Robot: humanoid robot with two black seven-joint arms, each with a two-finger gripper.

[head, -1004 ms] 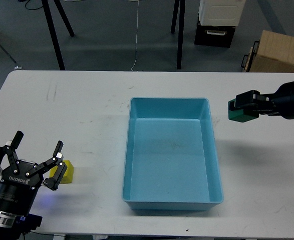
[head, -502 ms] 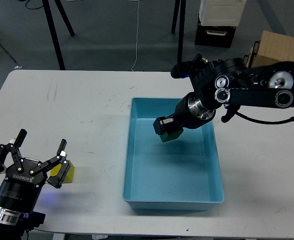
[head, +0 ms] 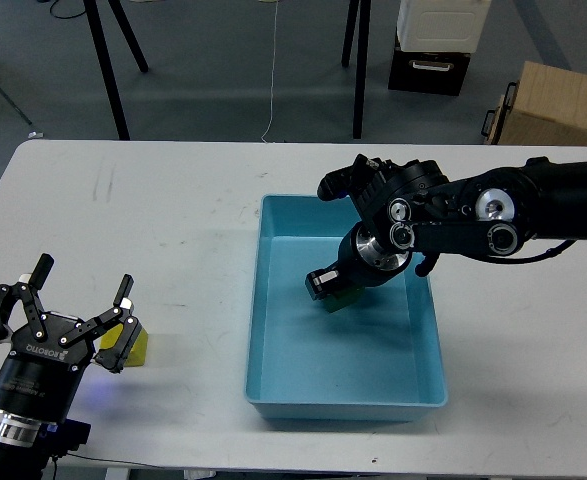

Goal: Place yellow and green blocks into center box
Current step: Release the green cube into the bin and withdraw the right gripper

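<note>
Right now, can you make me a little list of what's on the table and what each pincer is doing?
table: white
box: blue, center of table
green block: over the box, held by right pincer
yellow block: on table, left of box
right pincer: shut on green block, inside the box area
left pincer: open, held above the table

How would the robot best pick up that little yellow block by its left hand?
Probably from straight above, closing on two opposite flat sides. The yellow block lies low on the table, partly hidden behind the open left hand, so its upper part is what the fingers can reach.
</note>
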